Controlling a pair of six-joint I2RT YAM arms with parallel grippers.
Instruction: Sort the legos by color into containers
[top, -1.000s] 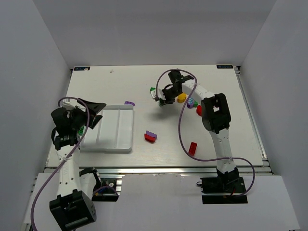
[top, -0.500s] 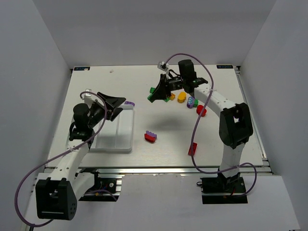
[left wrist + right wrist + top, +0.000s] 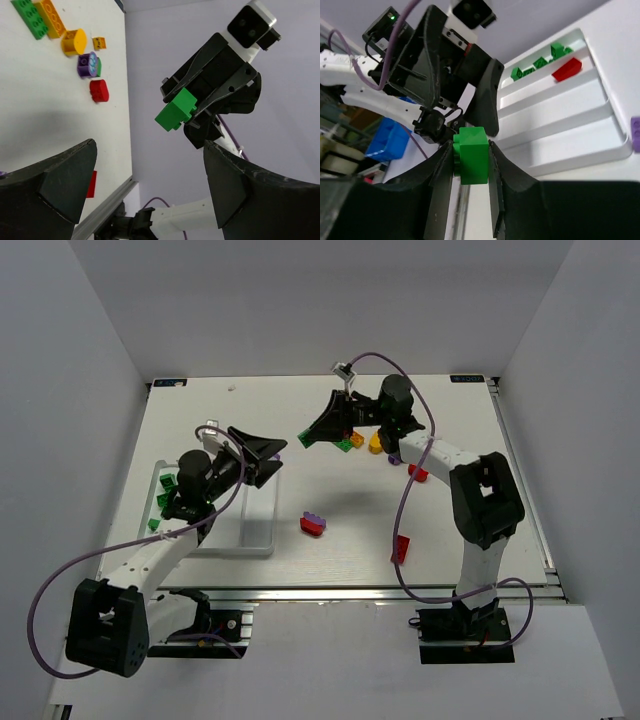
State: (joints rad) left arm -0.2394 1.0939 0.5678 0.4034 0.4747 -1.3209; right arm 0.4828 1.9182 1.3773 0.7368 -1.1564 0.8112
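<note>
Mid-air handover: right gripper (image 3: 469,150), jaws clamped on a green brick (image 3: 176,110) above the table (image 3: 350,490), faces the left gripper (image 3: 266,454), jaws wide apart, which should apparently close squarely on the brick's free faces before release, then carry it to the tray (image 3: 256,528) compartment holding green bricks (image 3: 540,62).

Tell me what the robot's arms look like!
Both are made of white tubes with chunky black joints. The left arm and right arm each trail a long, looping purple cable. The left pincer and right pincer each have two black wedge-shaped fingers, with a small white camera box mounted nearby.
</note>
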